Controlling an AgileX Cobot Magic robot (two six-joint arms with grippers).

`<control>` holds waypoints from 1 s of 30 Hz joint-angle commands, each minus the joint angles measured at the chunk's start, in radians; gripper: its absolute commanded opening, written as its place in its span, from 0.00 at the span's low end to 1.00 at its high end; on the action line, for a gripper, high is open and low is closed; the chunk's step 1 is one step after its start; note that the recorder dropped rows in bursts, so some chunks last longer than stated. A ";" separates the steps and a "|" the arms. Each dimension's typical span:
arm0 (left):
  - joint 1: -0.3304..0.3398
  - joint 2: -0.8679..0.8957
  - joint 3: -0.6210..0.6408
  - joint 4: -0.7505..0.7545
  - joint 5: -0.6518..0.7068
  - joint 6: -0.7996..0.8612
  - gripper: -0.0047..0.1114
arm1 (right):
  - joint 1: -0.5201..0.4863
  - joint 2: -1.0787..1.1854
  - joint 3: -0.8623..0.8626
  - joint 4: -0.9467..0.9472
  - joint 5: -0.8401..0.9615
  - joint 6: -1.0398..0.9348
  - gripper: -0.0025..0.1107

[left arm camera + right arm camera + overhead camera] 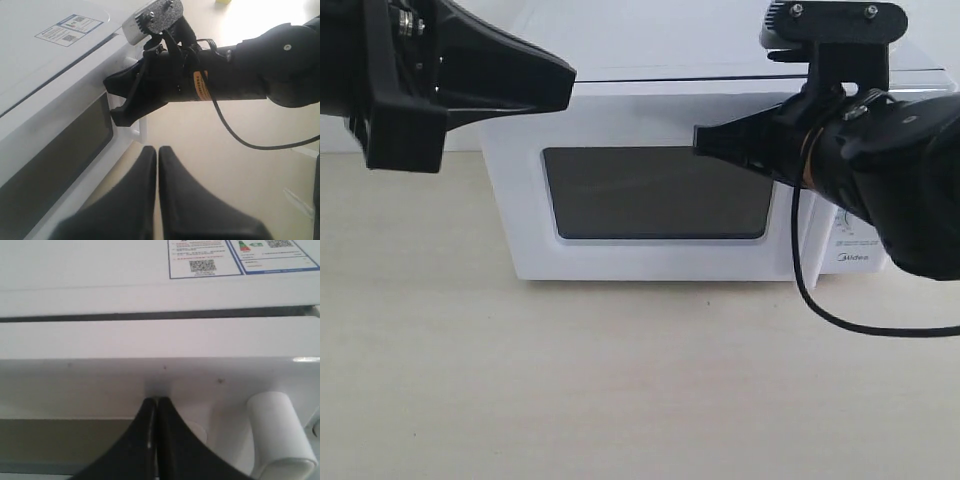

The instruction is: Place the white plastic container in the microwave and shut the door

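Pale wood grain is shown by the surface (pixel 620 380) along its near edge, where none of the task's things is seen. Above it the left gripper (pixel 157 151) is held off the appliance, jaws pressed together on nothing, apparently kept out of the way. Further in, the right gripper (pixel 156 401) is likewise pressed shut and empty. Its tip is set against the upper frame of the door (pixel 655 265) just beside the handle (pixel 277 435), a placement judged to serve pushing the door home. The door looks still slightly ajar on the microwave (pixel 850 250), which stands toward the far edge. The white plastic container cannot be seen; it is presumed to be behind the dark window (pixel 655 190).
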 commanded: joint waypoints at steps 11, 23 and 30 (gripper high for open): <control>0.000 -0.006 0.005 -0.013 -0.011 -0.006 0.07 | -0.009 0.044 -0.041 -0.031 0.091 0.000 0.02; 0.000 -0.006 0.039 -0.015 0.014 -0.006 0.07 | -0.009 -0.209 0.127 -0.031 0.002 -0.006 0.02; 0.000 -0.006 0.126 -0.246 0.047 0.109 0.07 | -0.009 -0.348 0.186 -0.016 -0.038 -0.005 0.02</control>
